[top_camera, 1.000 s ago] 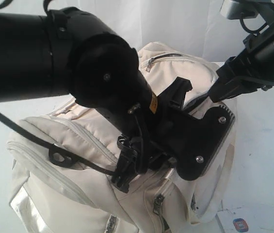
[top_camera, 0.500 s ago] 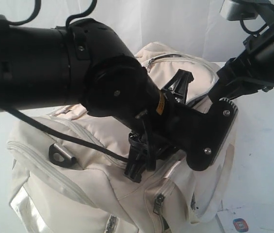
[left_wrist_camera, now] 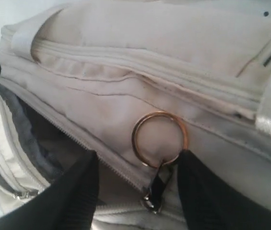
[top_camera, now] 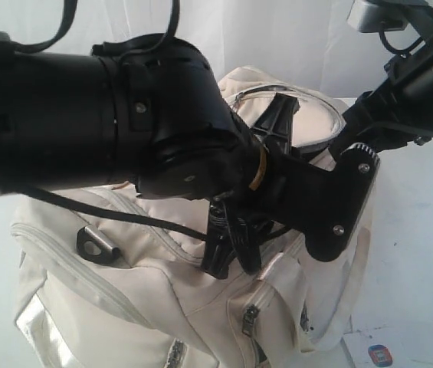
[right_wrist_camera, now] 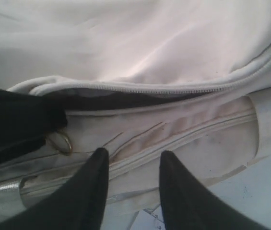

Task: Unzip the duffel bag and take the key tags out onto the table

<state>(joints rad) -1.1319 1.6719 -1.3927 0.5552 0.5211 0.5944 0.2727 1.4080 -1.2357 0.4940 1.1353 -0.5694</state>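
Gold zip ring (left_wrist_camera: 159, 139): straddles it w/ left fingers (left_wrist_camera: 73, 196) apart, to unzip duffel bag (top_camera: 124, 307) on table (top_camera: 423, 253); holds right fingers (right_wrist_camera: 92, 191) still and open over cloth, can't tell if steadying it; key tags unseen.

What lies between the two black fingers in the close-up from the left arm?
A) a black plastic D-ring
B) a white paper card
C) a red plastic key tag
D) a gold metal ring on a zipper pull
D: the gold metal ring hangs on a small metal zipper pull of the cream fabric duffel bag, between the left gripper's spread fingers.
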